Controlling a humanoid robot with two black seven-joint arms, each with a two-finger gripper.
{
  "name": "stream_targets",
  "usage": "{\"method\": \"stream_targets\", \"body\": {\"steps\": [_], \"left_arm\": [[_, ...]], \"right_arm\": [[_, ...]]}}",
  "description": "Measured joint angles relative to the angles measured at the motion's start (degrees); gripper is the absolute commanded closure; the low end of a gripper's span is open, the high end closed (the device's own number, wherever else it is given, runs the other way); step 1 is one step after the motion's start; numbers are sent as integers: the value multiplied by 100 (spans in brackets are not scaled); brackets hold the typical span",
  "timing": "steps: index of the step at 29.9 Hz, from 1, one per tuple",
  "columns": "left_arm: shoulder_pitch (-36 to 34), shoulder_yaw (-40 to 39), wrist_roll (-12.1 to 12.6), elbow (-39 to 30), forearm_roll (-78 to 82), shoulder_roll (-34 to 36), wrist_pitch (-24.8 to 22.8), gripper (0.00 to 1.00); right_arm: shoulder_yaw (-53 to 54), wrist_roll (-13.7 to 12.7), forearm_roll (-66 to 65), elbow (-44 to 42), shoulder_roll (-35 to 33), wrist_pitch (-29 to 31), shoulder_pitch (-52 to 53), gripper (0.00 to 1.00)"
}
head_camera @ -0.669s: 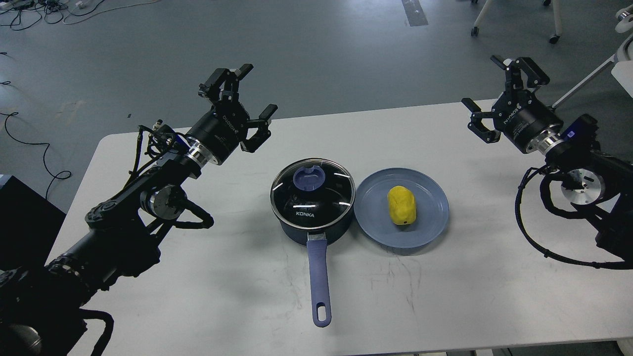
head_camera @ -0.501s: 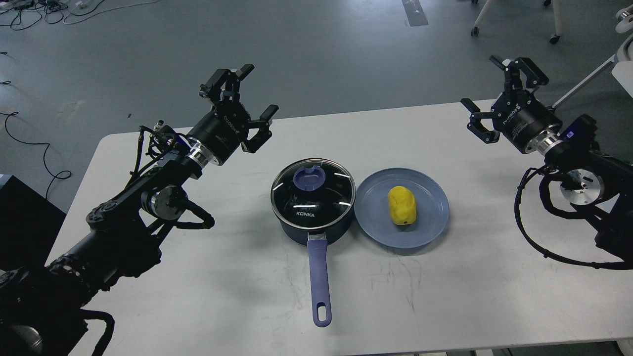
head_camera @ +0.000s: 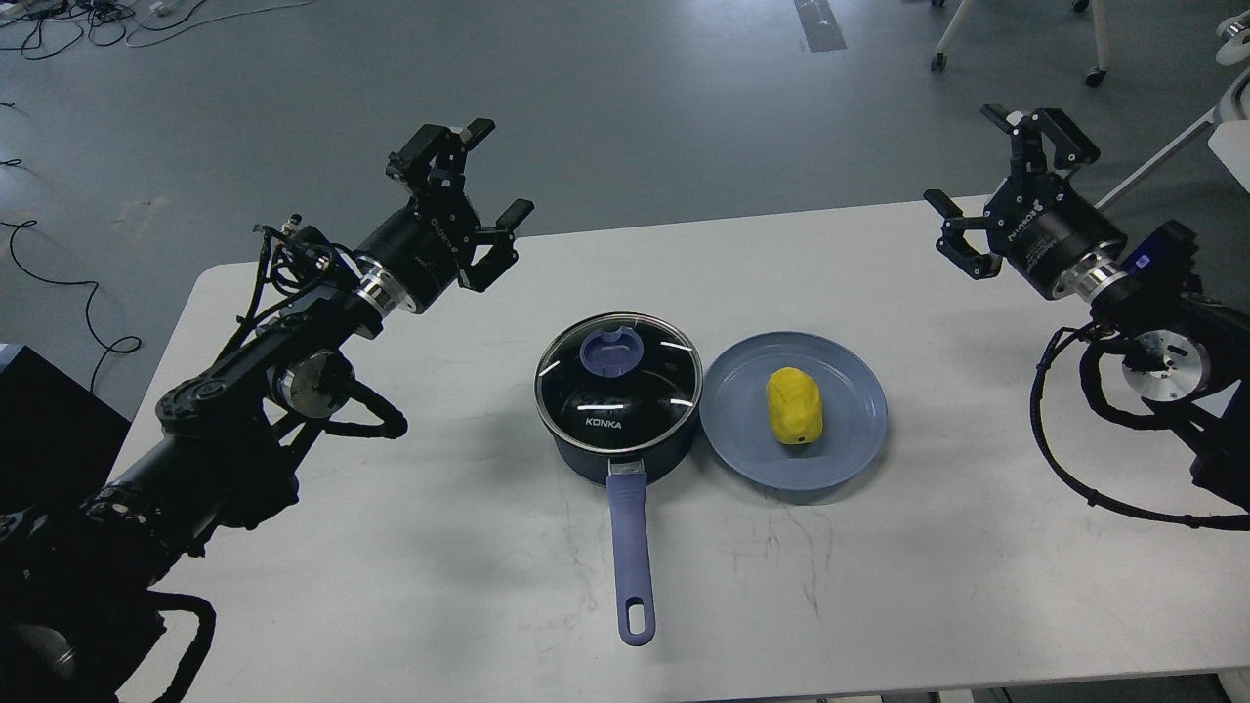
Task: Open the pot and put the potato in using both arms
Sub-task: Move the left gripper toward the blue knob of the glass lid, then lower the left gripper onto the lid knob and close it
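A dark blue pot (head_camera: 625, 457) stands at the table's middle, its long blue handle (head_camera: 630, 557) pointing toward me. A glass lid (head_camera: 618, 376) with a blue knob (head_camera: 611, 352) covers it. A yellow potato (head_camera: 794, 405) lies on a blue plate (head_camera: 742, 430) just right of the pot. My left gripper (head_camera: 476, 171) is open and empty, held above the table's far left, well apart from the lid. My right gripper (head_camera: 991, 161) is open and empty above the table's far right edge, well apart from the plate.
The white table (head_camera: 469, 547) ends at a far edge behind both grippers, with grey floor beyond. Chair legs (head_camera: 1016, 39) stand on the floor at the far right. A black box (head_camera: 49, 430) sits left of the table.
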Motion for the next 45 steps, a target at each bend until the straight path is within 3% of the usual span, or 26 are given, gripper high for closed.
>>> {"method": "stream_targets", "body": {"steps": [4, 9, 12, 17, 22, 27, 45], "left_arm": [[-245, 15, -163, -445, 801, 395, 0, 2], [-511, 39, -172, -1681, 2263, 824, -2, 2], [-571, 46, -175, -2573, 3635, 995, -1, 2], [-578, 125, -175, -3308, 6102, 963, 119, 2], [-672, 383, -175, -3352, 7860, 853, 531, 2], [-788, 748, -175, -2924, 9239, 617, 1122, 2], [-529, 1220, -172, -2411, 9625, 541, 1235, 2]], "right_arm": [[0, 0, 0, 19, -25, 0, 5, 0], [0, 0, 4, 39, -59, 0, 26, 0], [-1, 0, 4, 40, -62, 0, 27, 0], [-10, 0, 0, 26, -62, 0, 16, 0], [-25, 0, -5, 15, -63, 0, -7, 0], [-27, 0, -6, 14, -76, 0, -16, 0], [-27, 0, -3, 42, -185, 0, -43, 0]]}}
